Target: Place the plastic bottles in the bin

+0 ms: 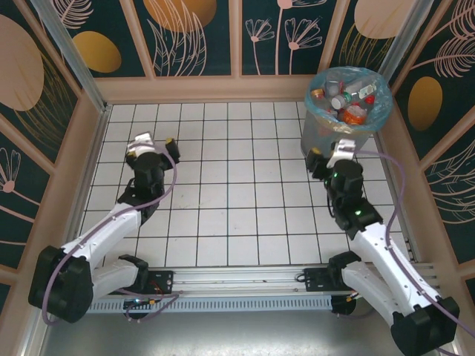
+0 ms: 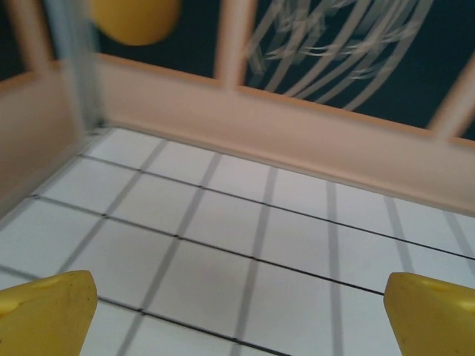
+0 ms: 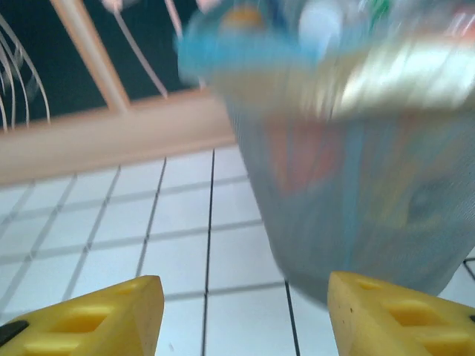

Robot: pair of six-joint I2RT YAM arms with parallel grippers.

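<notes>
The bin (image 1: 326, 132), round and grey with a light-blue bag over its rim, stands at the far right of the tiled floor. Several plastic bottles (image 1: 349, 100) with red, orange and white parts lie piled inside it. My right gripper (image 1: 329, 152) hovers just in front of the bin's near side, open, with nothing between its yellow fingers. In the right wrist view the bin (image 3: 364, 185) looms blurred close ahead of the right gripper (image 3: 245, 297), bottles (image 3: 326, 22) showing above its rim. My left gripper (image 1: 156, 141) is at the left, wide open and empty, over bare tiles (image 2: 241, 311).
A white floor (image 1: 223, 193) with a black grid spans the cell. Low peach walls (image 1: 208, 87) with dark patterned panels close it in at the back and sides. A metal rail (image 1: 245, 278) runs along the near edge between the arm bases.
</notes>
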